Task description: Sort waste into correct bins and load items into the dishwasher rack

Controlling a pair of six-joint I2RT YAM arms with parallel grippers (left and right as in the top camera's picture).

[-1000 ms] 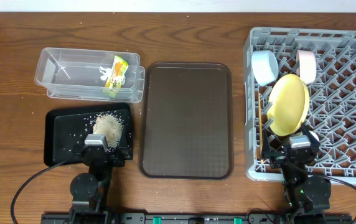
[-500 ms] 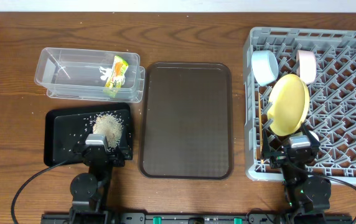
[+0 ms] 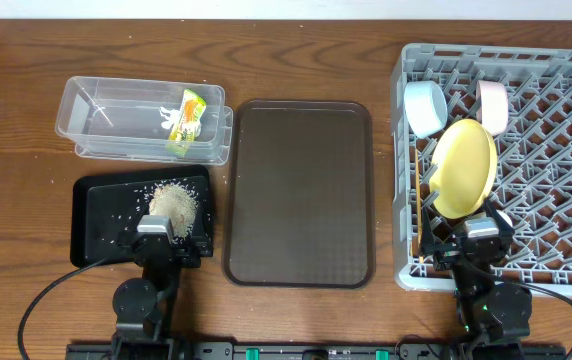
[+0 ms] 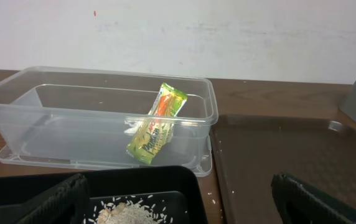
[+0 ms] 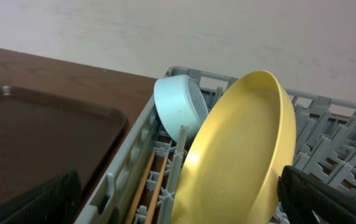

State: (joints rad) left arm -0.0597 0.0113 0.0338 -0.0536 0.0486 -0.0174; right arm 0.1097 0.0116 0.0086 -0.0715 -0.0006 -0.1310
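Evidently the sorting is done: left of the brown serving tray [image 3: 299, 190], the green-and-yellow wrapper [image 4: 156, 124] leans inside the clear tub [image 4: 16, 106] on the far side and the rice [image 3: 174, 200] is heaped in the black tray [image 3: 96, 220] on the near side, keeping packaging apart from food scraps. Right of the serving tray, the dishwasher rack [image 3: 566, 90] props the yellow plate [image 5: 240, 149] and light blue bowl [image 5: 178, 106] on edge between its pegs, presumably for draining, with the chopsticks [image 5: 148, 183] lying along the wall nearest the serving tray. The left gripper [image 4: 178, 205] and right gripper [image 5: 178, 205] both rest with fingers spread wide, holding nothing.
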